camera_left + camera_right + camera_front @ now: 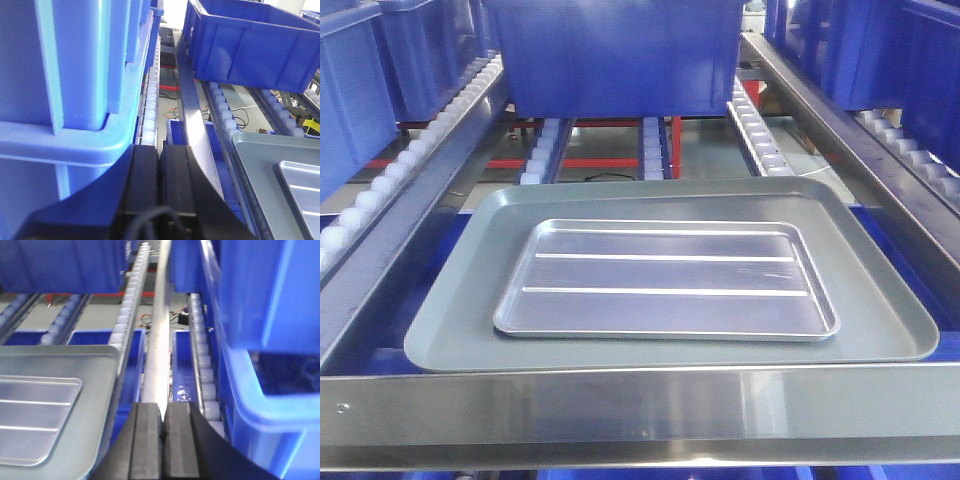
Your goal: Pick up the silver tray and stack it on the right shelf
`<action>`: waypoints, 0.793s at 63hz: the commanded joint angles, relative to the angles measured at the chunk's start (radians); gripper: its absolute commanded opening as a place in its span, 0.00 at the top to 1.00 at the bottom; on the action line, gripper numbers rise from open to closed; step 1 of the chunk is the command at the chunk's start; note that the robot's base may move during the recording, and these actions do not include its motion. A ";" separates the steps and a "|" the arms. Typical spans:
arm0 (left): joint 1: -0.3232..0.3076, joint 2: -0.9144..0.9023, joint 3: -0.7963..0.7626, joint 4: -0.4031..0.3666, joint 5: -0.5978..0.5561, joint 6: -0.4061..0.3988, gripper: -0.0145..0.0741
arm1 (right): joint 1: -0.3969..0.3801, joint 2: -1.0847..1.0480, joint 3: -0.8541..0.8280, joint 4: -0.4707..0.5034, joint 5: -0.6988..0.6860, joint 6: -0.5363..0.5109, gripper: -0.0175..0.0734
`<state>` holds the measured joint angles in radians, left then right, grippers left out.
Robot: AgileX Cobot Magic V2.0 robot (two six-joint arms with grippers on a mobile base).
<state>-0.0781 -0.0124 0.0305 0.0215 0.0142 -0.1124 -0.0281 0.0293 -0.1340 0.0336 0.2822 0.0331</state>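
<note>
STEP: reach, not yet grasped | silver tray point(665, 280) lies mid-frame inside grey tray point(450, 335) | left gripper point(159, 187) and right gripper point(163, 440) both pressed closed, empty; you open first; pinch only the shiny rim, not the grey

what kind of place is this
Probably a factory or warehouse parts station: a flow rack with white roller lanes, blue plastic bins, and a silver tray nested in a grey tray.
</note>
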 commanded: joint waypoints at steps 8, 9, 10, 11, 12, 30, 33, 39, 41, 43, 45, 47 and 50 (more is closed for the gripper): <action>0.003 -0.014 0.019 -0.009 -0.096 0.003 0.94 | -0.020 -0.061 0.147 0.034 -0.274 -0.008 0.75; 0.003 -0.014 0.019 -0.009 -0.096 0.003 0.94 | -0.020 -0.061 0.145 0.036 -0.260 -0.006 0.75; 0.003 -0.014 0.019 -0.009 -0.096 0.003 0.94 | -0.020 -0.061 0.143 0.036 -0.257 -0.007 0.75; 0.003 -0.014 0.019 -0.009 -0.096 0.003 0.94 | -0.020 -0.061 0.144 0.036 -0.259 -0.007 0.75; 0.003 -0.014 0.019 -0.009 -0.096 0.003 0.94 | -0.020 -0.061 0.144 0.036 -0.261 -0.007 0.75; 0.003 -0.014 0.019 -0.009 -0.096 0.003 0.95 | -0.020 -0.061 0.144 0.036 -0.256 -0.007 0.75; 0.003 -0.014 0.019 -0.009 -0.096 0.003 0.95 | -0.020 -0.061 0.144 0.036 -0.251 -0.007 0.75; 0.003 -0.014 0.019 -0.009 -0.096 0.003 0.95 | -0.020 -0.061 0.144 0.036 -0.250 -0.007 0.75; 0.003 -0.014 0.019 -0.009 -0.096 0.003 0.95 | -0.020 -0.061 0.144 0.036 -0.250 -0.007 0.75; 0.003 -0.014 0.019 -0.009 -0.096 0.003 0.95 | -0.020 -0.061 0.144 0.036 -0.250 -0.007 0.75; 0.003 -0.014 0.019 -0.009 -0.096 0.003 0.95 | -0.020 -0.061 0.144 0.036 -0.250 -0.007 0.75; 0.003 -0.014 0.019 -0.009 -0.096 0.003 0.95 | -0.020 -0.061 0.144 0.036 -0.250 -0.007 0.75; 0.003 -0.014 0.019 -0.009 -0.096 0.003 0.95 | -0.020 -0.061 0.144 0.036 -0.250 -0.007 0.75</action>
<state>-0.0781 -0.0124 0.0305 0.0215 0.0123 -0.1124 -0.0436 -0.0097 0.0294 0.0697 0.1181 0.0324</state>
